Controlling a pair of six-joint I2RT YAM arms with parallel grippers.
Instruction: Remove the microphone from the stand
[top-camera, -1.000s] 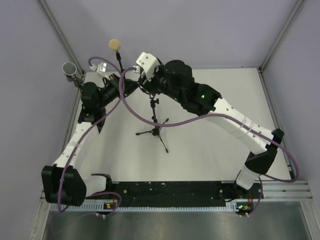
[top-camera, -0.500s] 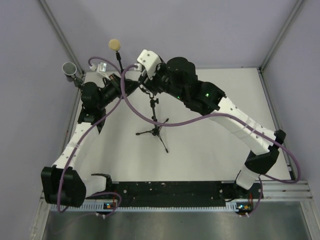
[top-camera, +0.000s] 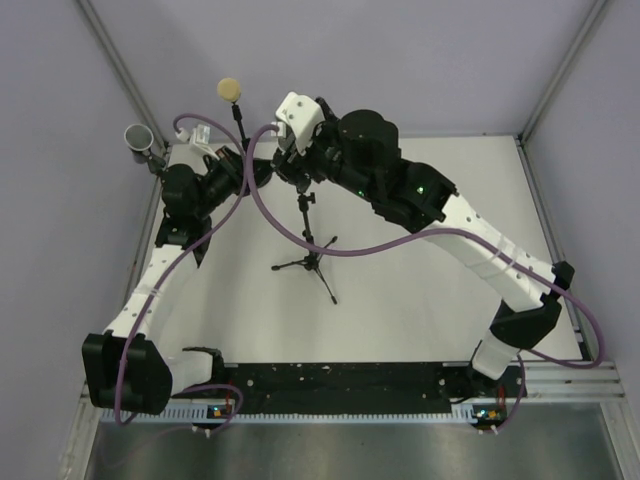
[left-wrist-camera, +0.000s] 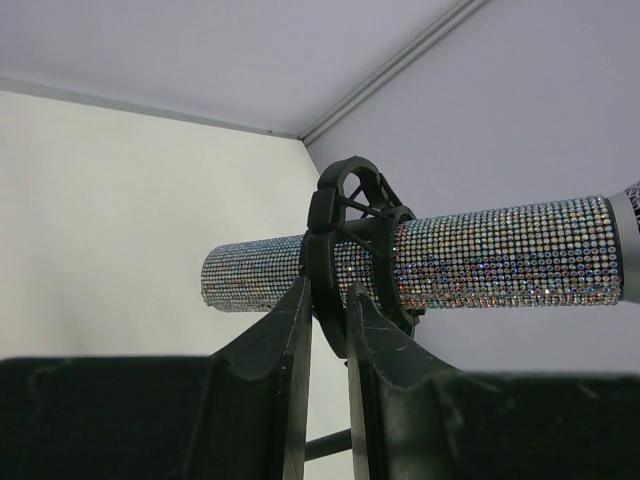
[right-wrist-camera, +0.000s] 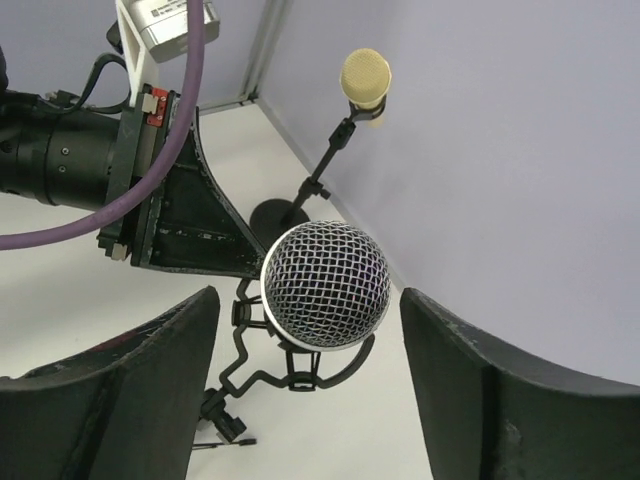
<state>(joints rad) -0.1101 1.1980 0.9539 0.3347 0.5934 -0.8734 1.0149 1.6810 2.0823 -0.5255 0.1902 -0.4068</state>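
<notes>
Rhinestone microphone (left-wrist-camera: 500, 255) unmoved in clip (left-wrist-camera: 352, 215); right end effector (right-wrist-camera: 308, 296) spread wider.

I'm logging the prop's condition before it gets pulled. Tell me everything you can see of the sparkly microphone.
The microphone has a straight body covered in tiny sparkling stones and a round silver wire-mesh head. It seems roughly level, seated in the black clip of the stand, which wraps the body nearer its tail. The left gripper is shut on that clip. The right gripper is open, with a finger on each side of the head, not touching.
</notes>
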